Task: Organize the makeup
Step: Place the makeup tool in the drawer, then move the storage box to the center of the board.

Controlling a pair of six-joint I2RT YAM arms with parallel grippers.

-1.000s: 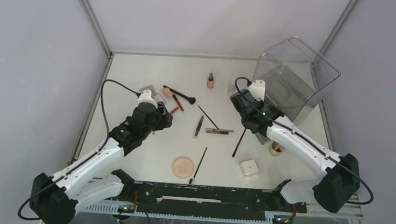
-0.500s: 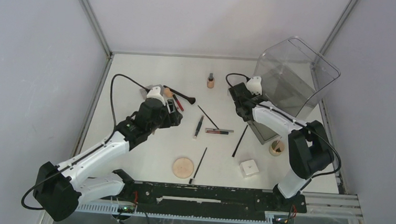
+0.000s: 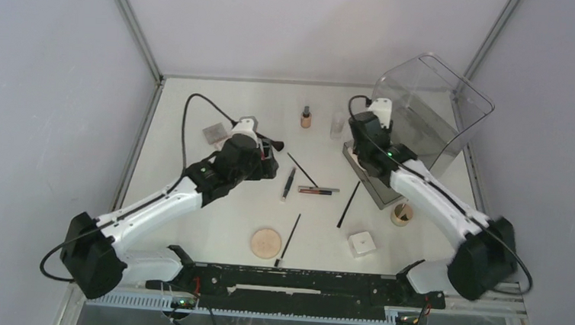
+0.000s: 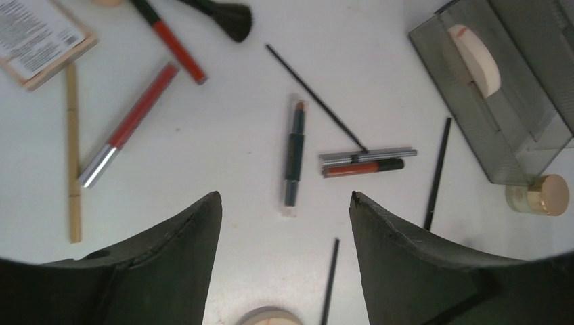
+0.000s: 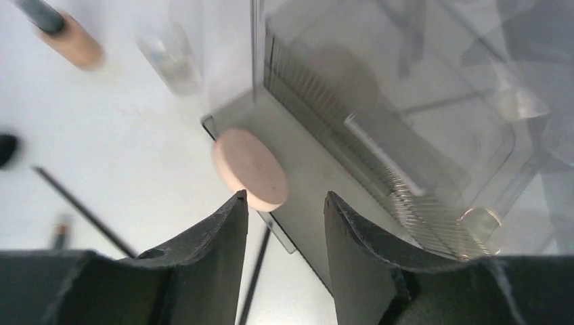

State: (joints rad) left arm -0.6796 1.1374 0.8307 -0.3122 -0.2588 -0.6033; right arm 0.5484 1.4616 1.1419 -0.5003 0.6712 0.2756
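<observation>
"Many pieces lie loose on the table: nearest, a flat puff and a white box."

"And the left hand?"

"Wide open above a wrapped pencil, holding nothing. It must go down and close on it, I think."

"The right hand?"

"Farther, half open and empty; a round puff already leans in the grey tray by the clear bin."

Left arm, right arm outstretched; both jaws parted, empty.
</observation>
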